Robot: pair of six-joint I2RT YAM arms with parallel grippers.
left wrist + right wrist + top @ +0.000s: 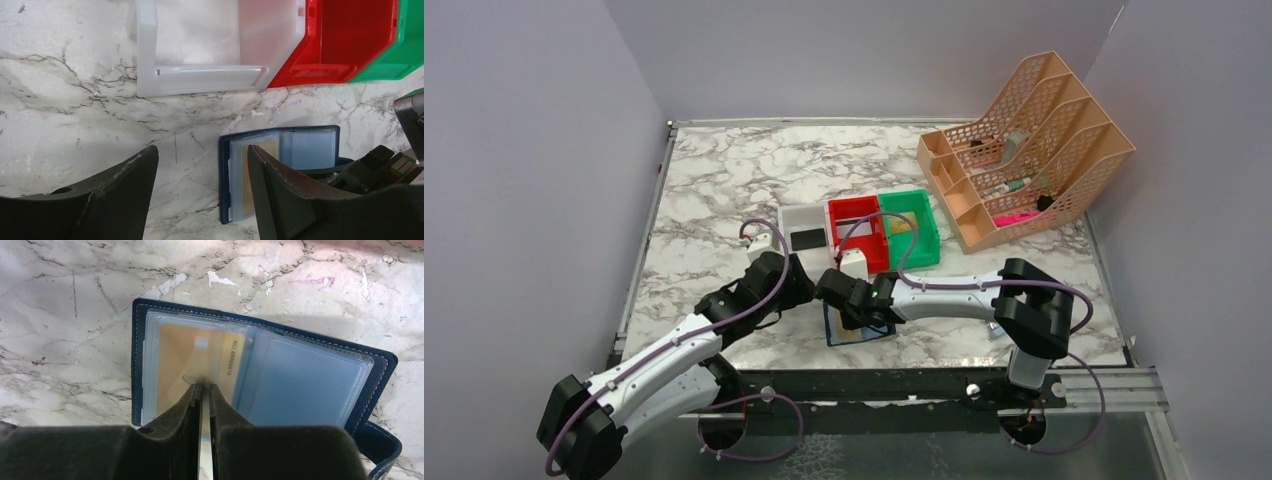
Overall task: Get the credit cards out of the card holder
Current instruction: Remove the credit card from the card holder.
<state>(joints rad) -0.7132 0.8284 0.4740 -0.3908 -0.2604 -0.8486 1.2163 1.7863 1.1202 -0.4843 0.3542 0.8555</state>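
Marbled white-and-grey table (724, 170), plain pale grey walls (524, 150) on three sides, black rail (904, 385) along near edge

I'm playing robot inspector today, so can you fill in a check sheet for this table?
Surface: white-and-grey marbled table top; no spills seen.
Job's things: small navy folding card holder lies open; gold plastic card sits in one clear sleeve; black flat card lies in the white plastic bin.
Clutter: red plastic bin, green plastic bin, peach mesh desk organiser holding pens.
Grippers: left gripper open over bare table beside the holder; right gripper jaws nearly together over the middle of the gold card, grip uncertain.
Cables: purple cables loop along both arms.
Surroundings: plain pale walls.
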